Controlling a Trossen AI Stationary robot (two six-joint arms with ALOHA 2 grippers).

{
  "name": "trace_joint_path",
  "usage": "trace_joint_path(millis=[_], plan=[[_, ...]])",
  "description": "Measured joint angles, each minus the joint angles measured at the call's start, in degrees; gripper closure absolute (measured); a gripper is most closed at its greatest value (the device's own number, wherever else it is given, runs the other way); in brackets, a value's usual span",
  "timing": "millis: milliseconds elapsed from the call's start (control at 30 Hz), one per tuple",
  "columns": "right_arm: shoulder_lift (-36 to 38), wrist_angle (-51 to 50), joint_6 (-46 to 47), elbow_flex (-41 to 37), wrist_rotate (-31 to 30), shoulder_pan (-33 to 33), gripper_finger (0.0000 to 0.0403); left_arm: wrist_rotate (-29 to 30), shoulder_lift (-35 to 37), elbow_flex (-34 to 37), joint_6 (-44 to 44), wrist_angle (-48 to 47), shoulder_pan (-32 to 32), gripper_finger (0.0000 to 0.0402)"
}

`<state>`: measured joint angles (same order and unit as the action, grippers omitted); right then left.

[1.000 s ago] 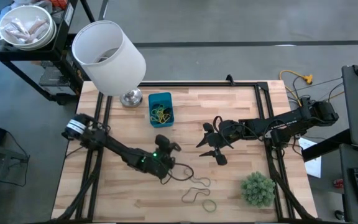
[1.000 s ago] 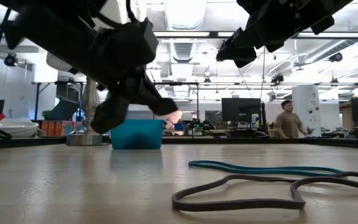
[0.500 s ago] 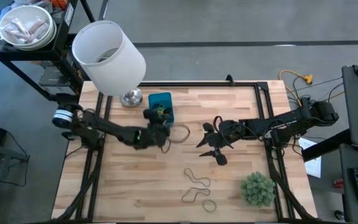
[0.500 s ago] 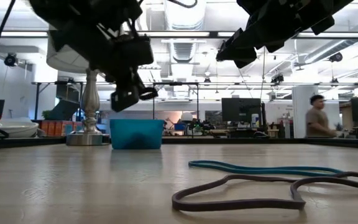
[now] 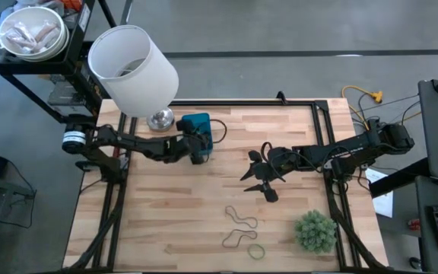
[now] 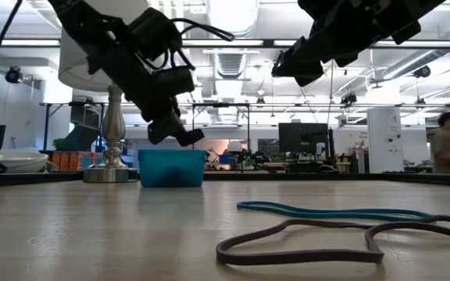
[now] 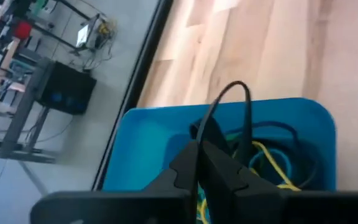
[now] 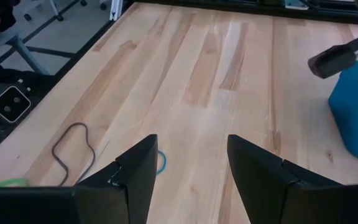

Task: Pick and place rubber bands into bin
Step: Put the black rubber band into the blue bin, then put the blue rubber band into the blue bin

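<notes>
We find the left gripper (image 5: 201, 144) poised over the bin (image 5: 196, 123), which stands at the far side of the table (image 5: 280, 228) just beside the base of the lamp (image 5: 160, 120). Its fingers (image 7: 194, 163) are pinched tight on a dark rubber band (image 7: 236, 112), whose loop arches up from the fingertips and hangs over the bin's open top. Inside the bin we see yellow and green bands (image 7: 272, 165) already deposited. The right gripper (image 5: 263, 173) waits near the middle of the table, raised, its jaws standing partly open and holding nothing. Loose bands remain on the near side of the table, well apart from the bin: a dark wavy band (image 5: 241, 218), a blue one (image 5: 235, 239) and a green one (image 5: 257, 250). In our judgement the step in hand is the release. To do it well, we would bring the fingertips squarely inside the rim before opening, since part of the loop may reach past the bin's wall and a floppy band can drape over the edge or cling to a finger. We would open fully, then lift straight up, and confirm that the band has dropped clear.
</notes>
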<state>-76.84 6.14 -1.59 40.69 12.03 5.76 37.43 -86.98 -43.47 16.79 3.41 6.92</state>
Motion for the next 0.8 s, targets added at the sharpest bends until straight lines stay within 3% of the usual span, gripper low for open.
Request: trace_joint_path(millis=[433, 800], plan=[[0.0, 0.0, 0.1, 0.0, 0.0, 0.0, 0.0216, 0.7, 0.1, 0.9, 0.0, 0.1, -0.1, 0.0307], [0.0, -0.3, 0.1, -0.1, 0.0, 0.0, 0.0216, 0.8, 2.2, 0.4, -6.4, -6.0, -0.2, 0.0297]])
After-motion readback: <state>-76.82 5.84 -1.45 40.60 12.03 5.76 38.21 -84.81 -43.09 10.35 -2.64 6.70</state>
